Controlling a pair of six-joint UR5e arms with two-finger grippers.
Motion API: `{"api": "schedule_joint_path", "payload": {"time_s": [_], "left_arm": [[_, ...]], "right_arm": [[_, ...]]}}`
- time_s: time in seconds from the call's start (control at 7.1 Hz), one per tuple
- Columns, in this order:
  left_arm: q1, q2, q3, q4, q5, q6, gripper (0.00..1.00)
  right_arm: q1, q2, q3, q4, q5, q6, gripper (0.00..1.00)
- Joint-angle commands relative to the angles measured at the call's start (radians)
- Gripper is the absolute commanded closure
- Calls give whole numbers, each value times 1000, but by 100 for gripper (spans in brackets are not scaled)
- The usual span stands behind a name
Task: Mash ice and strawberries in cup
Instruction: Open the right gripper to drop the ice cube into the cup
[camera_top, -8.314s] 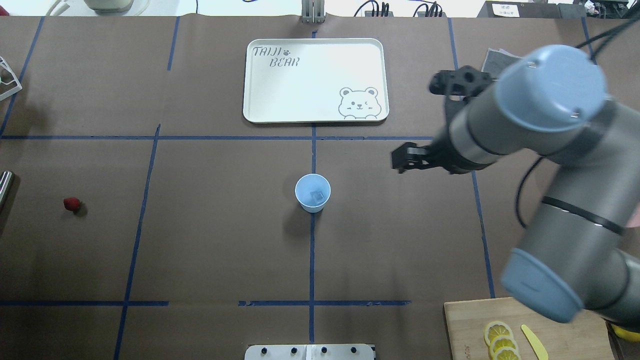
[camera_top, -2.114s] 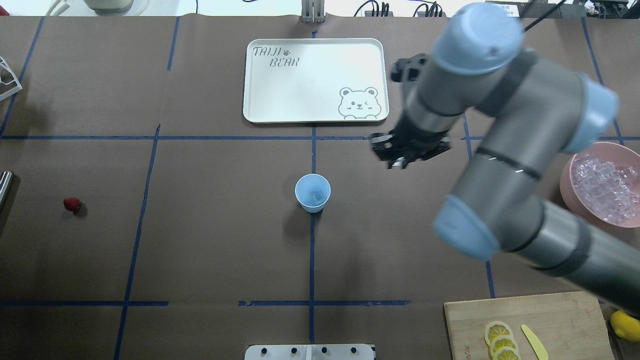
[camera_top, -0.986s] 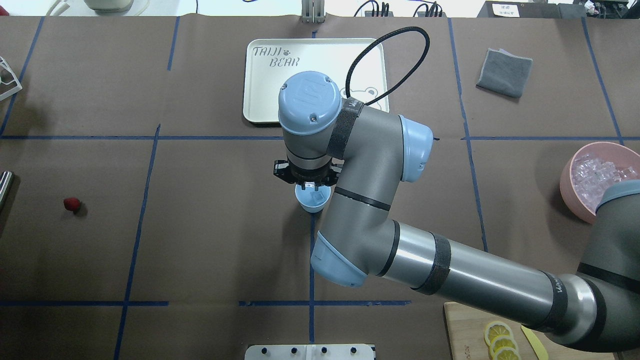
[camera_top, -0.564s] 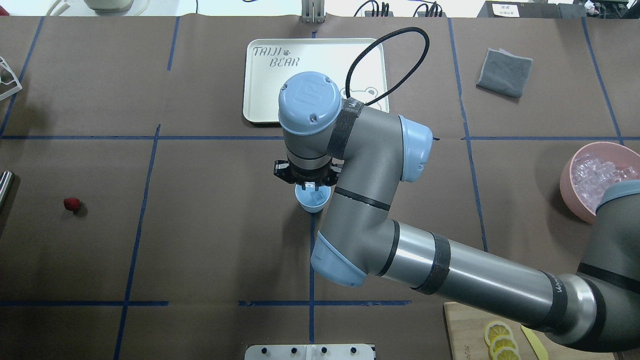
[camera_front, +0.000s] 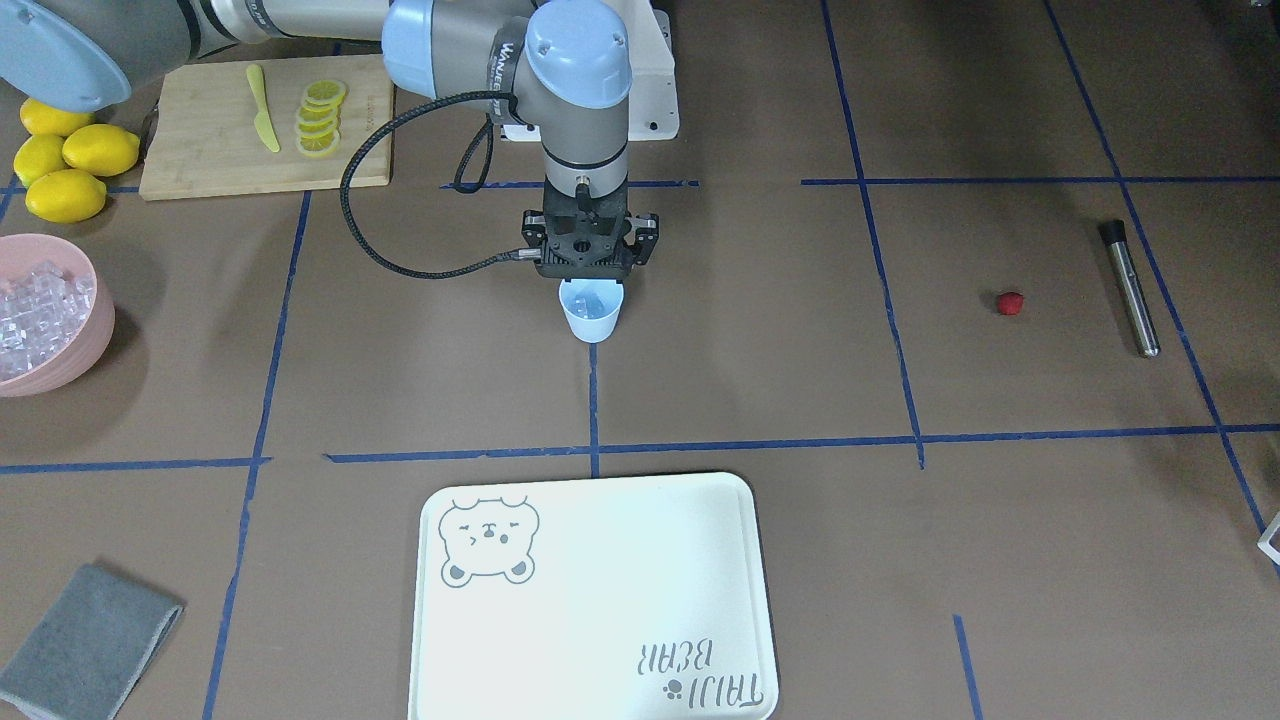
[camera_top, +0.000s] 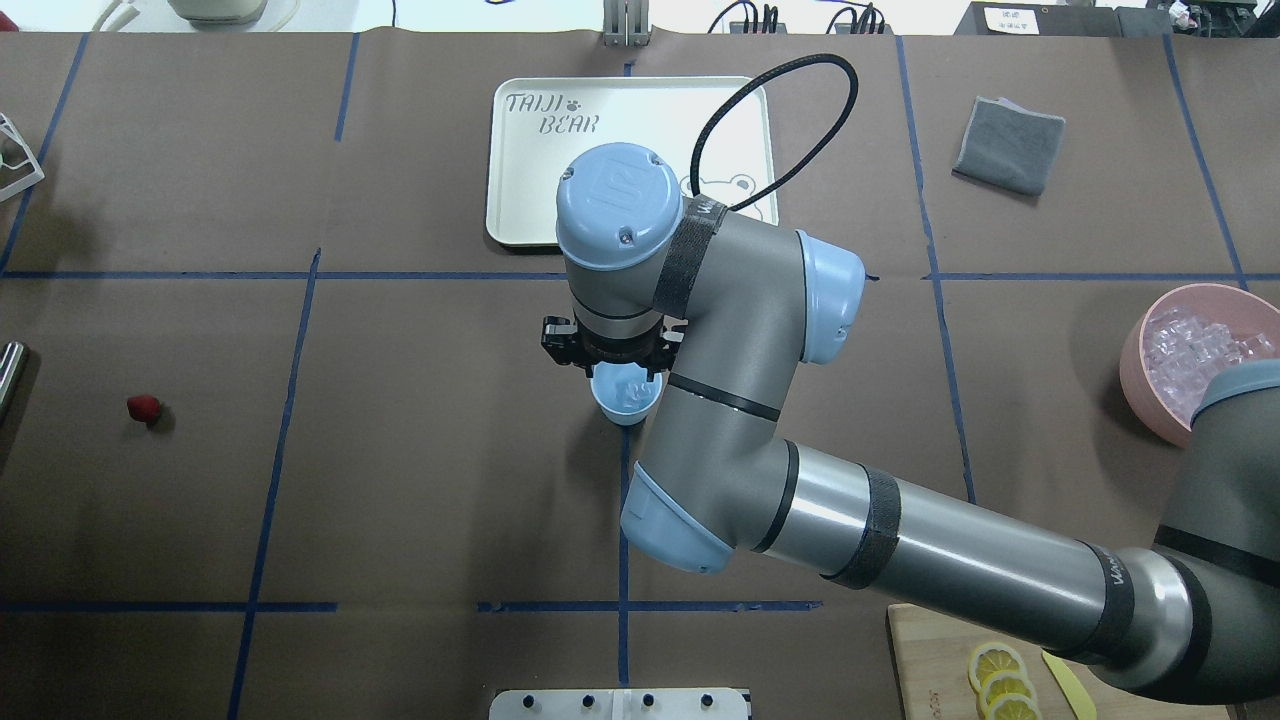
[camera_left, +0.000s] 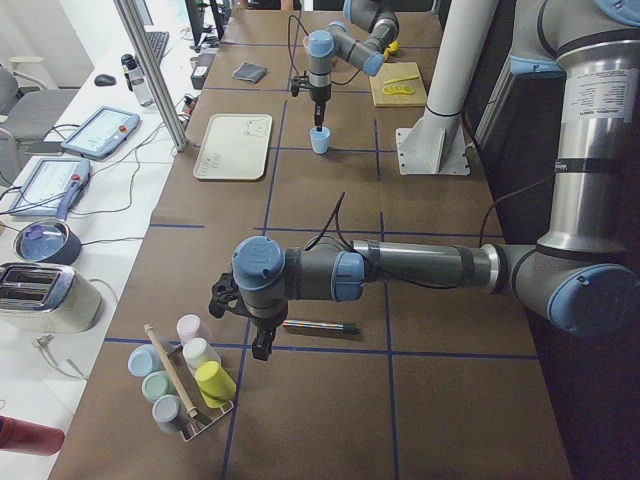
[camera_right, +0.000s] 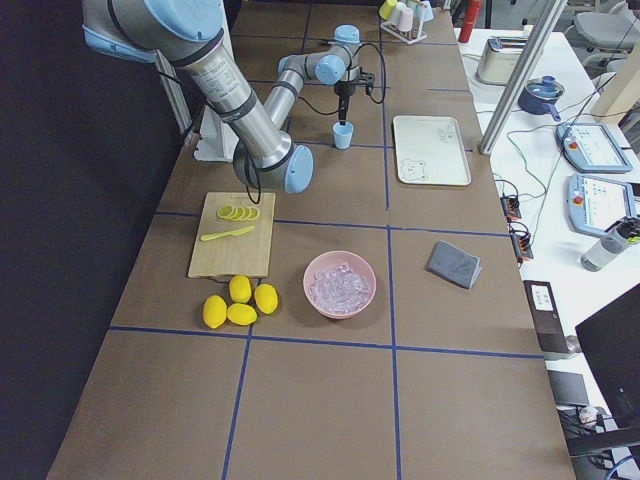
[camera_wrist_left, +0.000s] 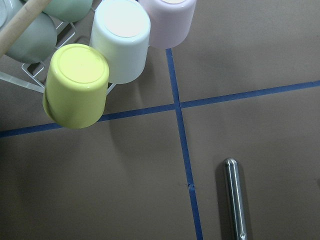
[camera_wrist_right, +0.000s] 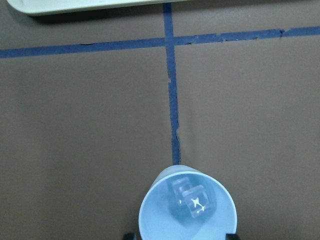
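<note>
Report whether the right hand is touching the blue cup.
Cannot tell. In the front-facing view the right hand hangs directly over the cup and its lower end overlaps the rim. The right wrist view shows only dark edges beside the rim.

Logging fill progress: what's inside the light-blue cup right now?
Two clear ice cubes; the strawberry lies outside, on the table. The cup floor beneath them is only partly covered.

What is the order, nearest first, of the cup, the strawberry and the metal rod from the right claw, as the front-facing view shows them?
1. The cup, just below the right claw, at the middle of the table.
2. The strawberry, far off on the robot's left side of the table.
3. The metal rod, further out the same way, beyond the strawberry.
</note>
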Motion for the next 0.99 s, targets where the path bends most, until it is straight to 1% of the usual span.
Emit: {"api": "schedule_joint_path", "payload": {"time_s": [0.0,0.14,0.28,0.56,0.7,0.85], "left_arm": [[0,0,0,0,0,0,0],[0,0,0,1,0,0,0],[0,0,0,0,0,0,0],[0,0,-3,1,0,-2,0],[0,0,-3,0,0,-2,0],[0,-2,-3,1,0,-2,0]], "right_arm": [[0,0,0,2,0,1,27],[0,0,2,2,0,1,5],[0,0,6,8,0,1,1],[0,2,14,8,0,1,1],[12,-6,52,3,3,0,1],[58,-38,124,-14,18,-12,1]]}}
